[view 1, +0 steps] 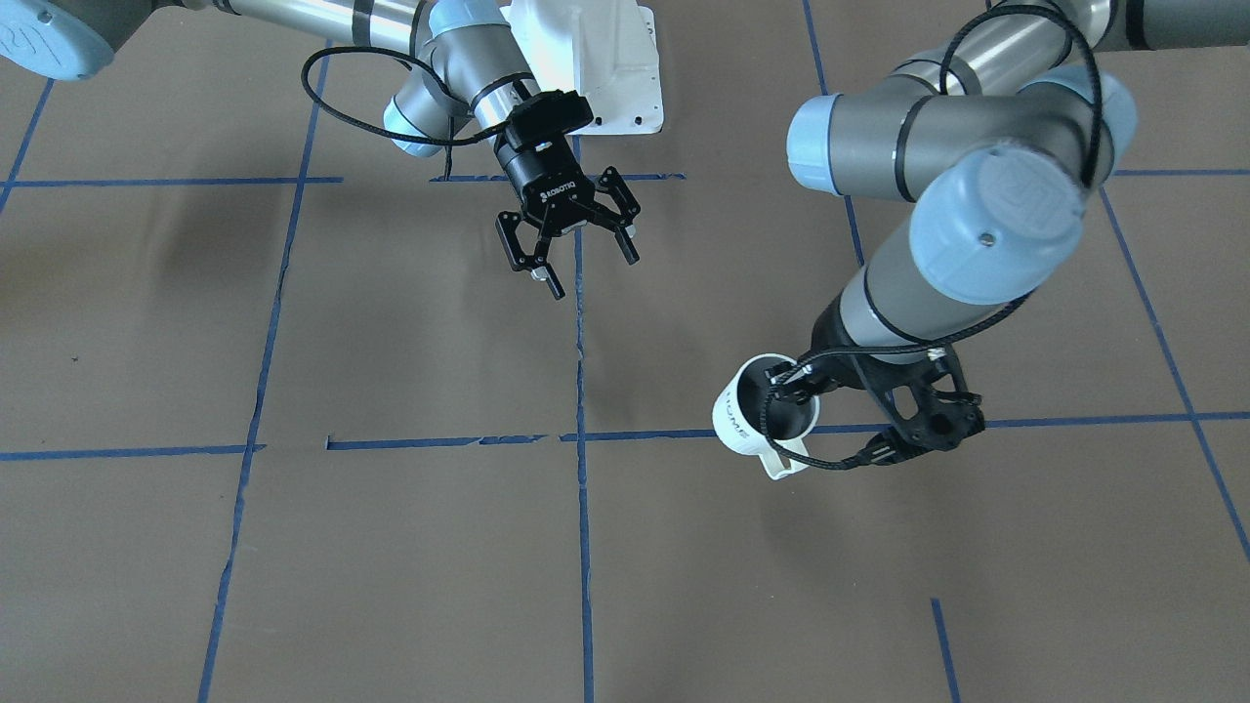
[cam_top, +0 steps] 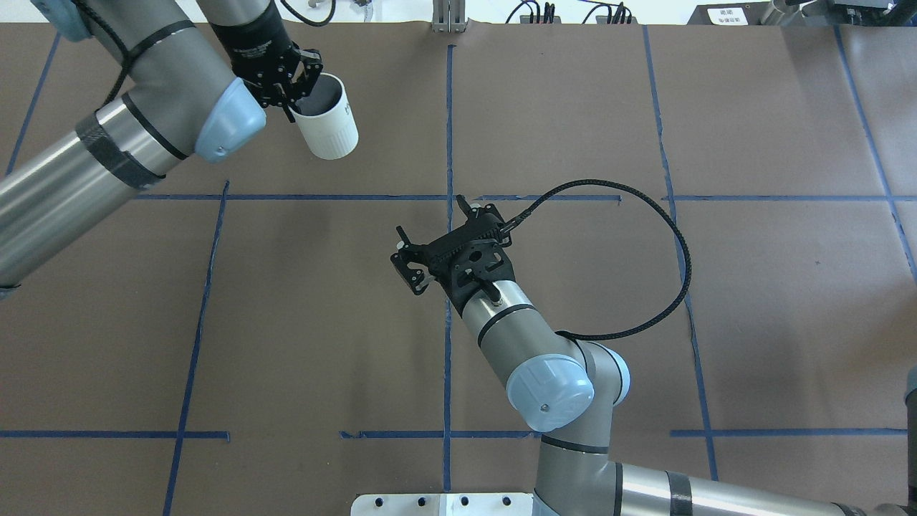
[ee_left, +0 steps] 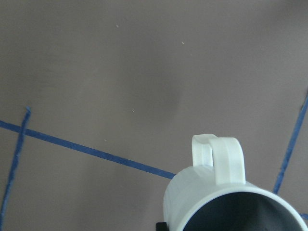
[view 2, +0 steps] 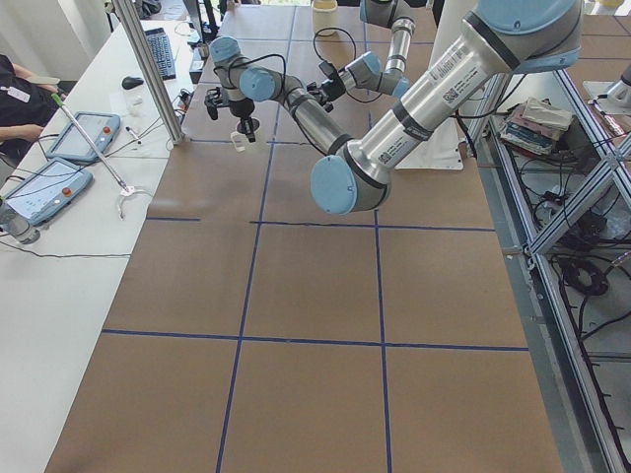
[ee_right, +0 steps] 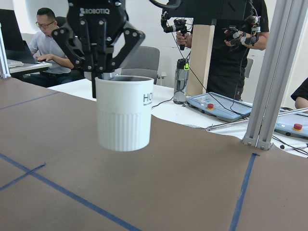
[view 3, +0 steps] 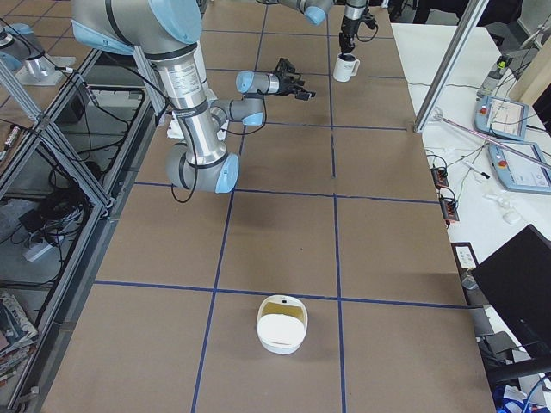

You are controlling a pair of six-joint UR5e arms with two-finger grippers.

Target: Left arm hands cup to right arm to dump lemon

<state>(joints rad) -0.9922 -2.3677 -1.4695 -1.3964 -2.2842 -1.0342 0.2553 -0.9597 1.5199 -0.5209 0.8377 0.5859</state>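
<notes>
Left end effector grips cup, airborne in right-wrist view; right end effector spread.

cup in left gripper (above table) | right gripper well apart

Diffuse, even light is falling on the table; faint soft shadows are spreading view-left of the cup, whose rim is looking slightly blurred close up.

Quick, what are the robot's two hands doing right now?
Left gripper: shut on the rim of the cup.
Right gripper: open, holding nothing.
</notes>
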